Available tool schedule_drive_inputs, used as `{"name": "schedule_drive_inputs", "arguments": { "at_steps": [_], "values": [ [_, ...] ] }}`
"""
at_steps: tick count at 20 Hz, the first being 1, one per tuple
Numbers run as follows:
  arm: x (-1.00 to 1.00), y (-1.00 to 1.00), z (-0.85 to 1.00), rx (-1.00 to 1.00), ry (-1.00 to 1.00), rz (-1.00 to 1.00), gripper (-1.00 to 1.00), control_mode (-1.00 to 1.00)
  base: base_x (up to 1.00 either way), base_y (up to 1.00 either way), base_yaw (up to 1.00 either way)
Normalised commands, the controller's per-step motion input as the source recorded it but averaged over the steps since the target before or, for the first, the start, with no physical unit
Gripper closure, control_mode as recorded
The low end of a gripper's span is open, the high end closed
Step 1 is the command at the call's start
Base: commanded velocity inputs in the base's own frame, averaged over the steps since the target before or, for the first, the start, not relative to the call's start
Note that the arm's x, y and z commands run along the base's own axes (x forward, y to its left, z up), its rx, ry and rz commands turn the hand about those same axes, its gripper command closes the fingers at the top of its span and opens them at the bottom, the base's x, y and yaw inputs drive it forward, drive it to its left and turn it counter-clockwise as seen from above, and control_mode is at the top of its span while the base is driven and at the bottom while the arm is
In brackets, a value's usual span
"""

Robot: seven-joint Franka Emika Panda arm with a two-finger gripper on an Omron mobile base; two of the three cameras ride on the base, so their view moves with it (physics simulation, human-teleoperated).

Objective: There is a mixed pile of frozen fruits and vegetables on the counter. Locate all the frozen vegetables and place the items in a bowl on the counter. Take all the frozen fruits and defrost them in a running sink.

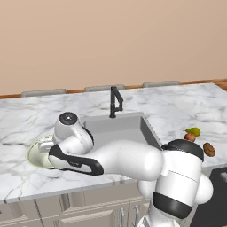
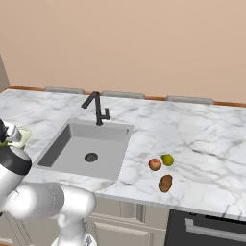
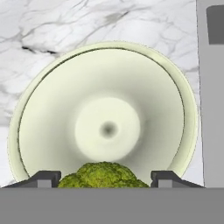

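White marble counter [image 1: 177,108] w/ grey veining carries everything you see. Your gripper [image 3: 105,180] hangs over the wide pale yellow-green bowl [image 3: 48,131], left of the grey sink [image 2: 72,144], fingers pinching the green broccoli floret [image 3: 103,175], crown toward camera. Right of sink: red apple [image 2: 154,164] touching yellow-green pear [image 2: 167,159]; brown oblong potato [image 2: 165,183] near front edge, long axis roughly front-to-back. No writing legible.

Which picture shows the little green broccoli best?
The hand view: the bumpy green broccoli floret sits big between the dark fingertips, above the wide pale yellow-green bowl. In the base views, I cannot pick it out.
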Motion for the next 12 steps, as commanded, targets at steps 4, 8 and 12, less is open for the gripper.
{"name": "schedule_drive_inputs", "arguments": {
  "at_steps": [4,8,12],
  "values": [
    [0.1,0.06,0.0,0.0,0.0,0.0,-1.0,-1.0,0.0,0.0,0.0],
    [0.21,0.1,0.0,0.0,0.0,0.0,-1.0,-1.0,0.0,0.0,0.0],
    [0.19,0.13,0.0,0.0,0.0,0.0,-1.0,-1.0,0.0,0.0,0.0]
  ]
}}
